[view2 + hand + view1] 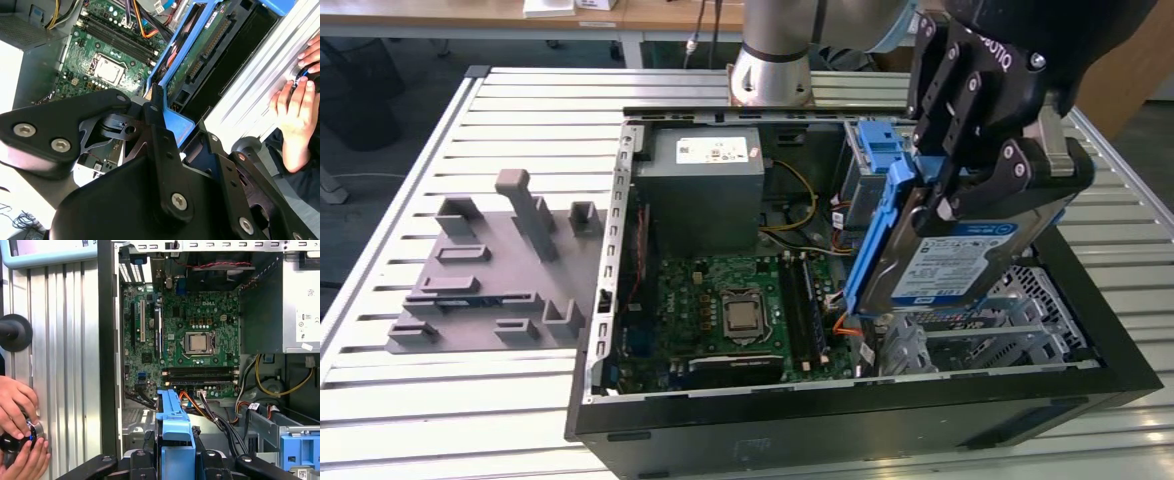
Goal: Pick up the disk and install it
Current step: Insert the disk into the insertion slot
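The disk (958, 262), a silver drive with a blue-and-white label in a blue plastic carrier, hangs on edge and tilted over the exterior view's right side of the open computer case (854, 425). My black gripper (991, 180) is shut on it from above, fingers pressed on both faces. In the first wrist view the carrier's blue edge (175, 432) sticks out between the fingers (142, 460), above the motherboard (195, 340). The second wrist view has the disk's underside (212, 52) and blue carrier (176, 122) running away from the gripper (162, 125).
Inside the case sit a grey metal box with a white sticker (707, 185) and a grey cage with a blue latch (874, 150), with cables between. A grey moulded fixture (494, 270) lies on the slatted table. A person's hands (17, 412) work a knob beside the case.
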